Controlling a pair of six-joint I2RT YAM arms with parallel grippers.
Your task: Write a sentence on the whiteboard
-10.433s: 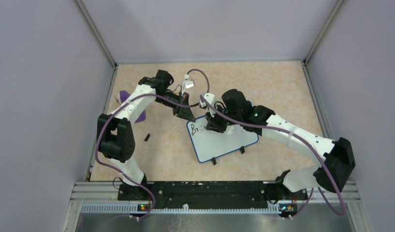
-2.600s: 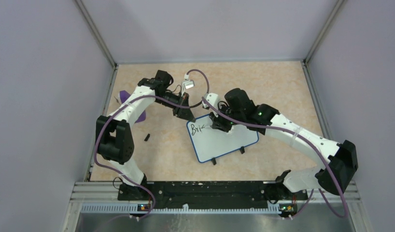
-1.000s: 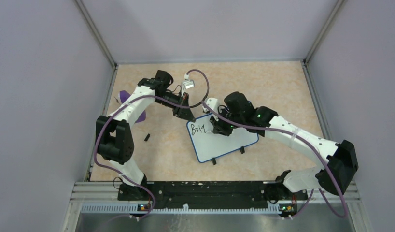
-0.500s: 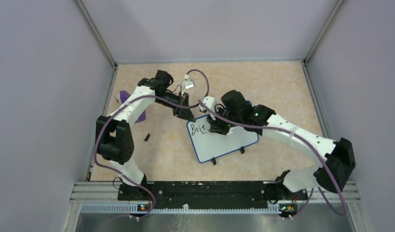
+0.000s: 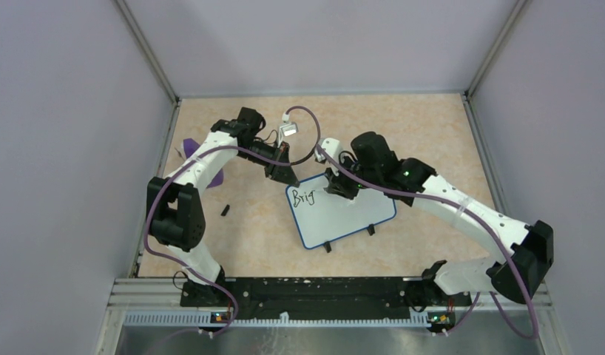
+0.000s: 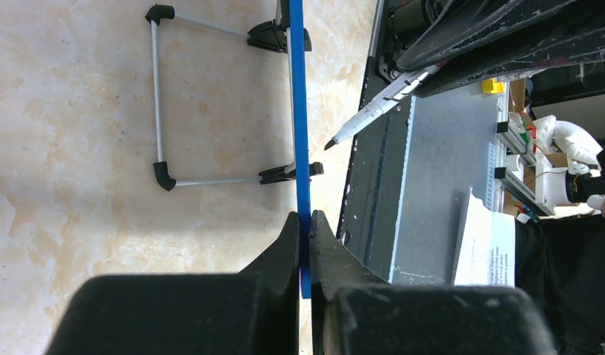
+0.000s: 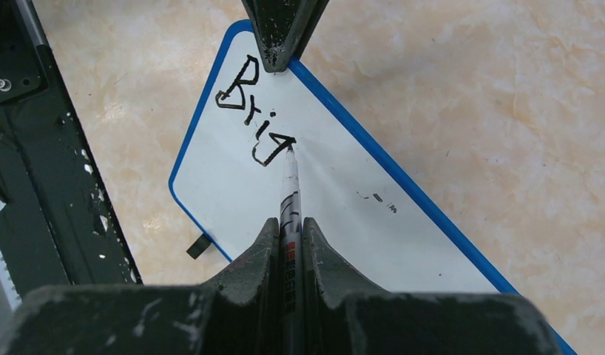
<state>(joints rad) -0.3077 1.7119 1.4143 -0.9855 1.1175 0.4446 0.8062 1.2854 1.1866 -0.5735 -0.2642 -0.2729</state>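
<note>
your main risk is the board shifting under the pen. the left gripper (image 6: 303, 222) is pinched shut on the thin blue frame at the top corner of the small rectangular white whiteboard (image 5: 351, 218). that edge hold, plus a thin grey wire stand (image 6: 155, 96) behind, looks like all that steadies the board. press too hard or drag sideways and it could pivot around that corner, smearing wet ink.

the right gripper (image 7: 288, 225) is clamped on a slim white marker (image 7: 291, 185), and in the left wrist view the tip sits just off the board's face. if the pen slips or tilts in the jaws, your next stroke may land off line or skip.

the board sits at a slant on the beige speckled table (image 5: 403, 133), between the two arms. the black handwritten lettering (image 7: 255, 122) reads "brig" and runs out from the held corner. the rest of the face is bare apart from a few dark flecks.
</note>
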